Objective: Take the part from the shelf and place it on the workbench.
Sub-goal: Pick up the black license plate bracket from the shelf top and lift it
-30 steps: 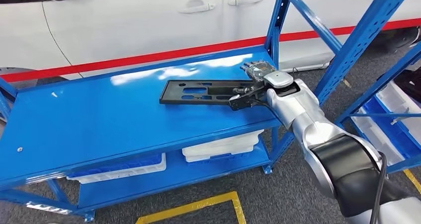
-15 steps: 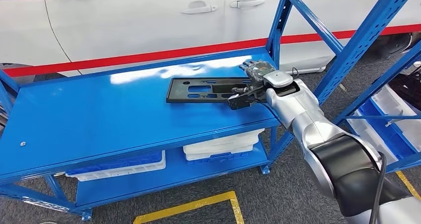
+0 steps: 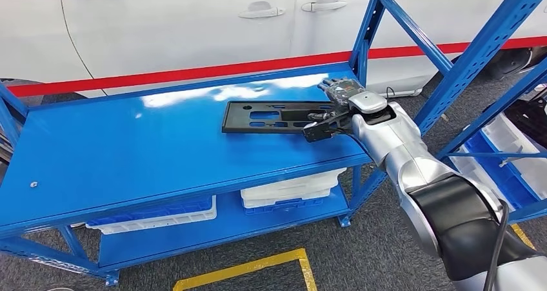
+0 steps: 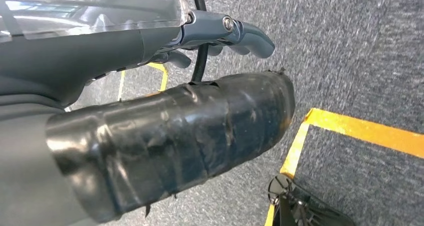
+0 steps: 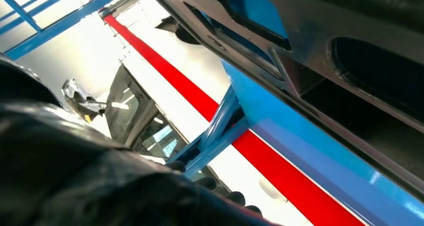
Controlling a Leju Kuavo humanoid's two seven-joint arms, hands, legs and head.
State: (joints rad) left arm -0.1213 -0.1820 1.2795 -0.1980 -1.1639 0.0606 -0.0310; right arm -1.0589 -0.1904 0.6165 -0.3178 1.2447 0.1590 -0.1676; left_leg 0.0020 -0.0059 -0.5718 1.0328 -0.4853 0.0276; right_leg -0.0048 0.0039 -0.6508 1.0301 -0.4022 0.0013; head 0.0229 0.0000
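The right end of the flat black part (image 3: 278,117) is under the open right hand (image 3: 337,107), dark fingers (image 3: 337,88) laid over its top. The part lies on the blue shelf (image 3: 129,155), toward its two o'clock corner, beside the upright post (image 3: 364,39). The left hand (image 4: 150,40) is seen hanging above grey floor, fingers loosely curled around nothing.

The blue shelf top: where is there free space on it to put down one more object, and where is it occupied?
The blue shelf top is bare from its left end to the left edge of the black part, and along the front strip before that part. It is crowded at the right end, where the right hand rests open on the part beside the blue upright post.
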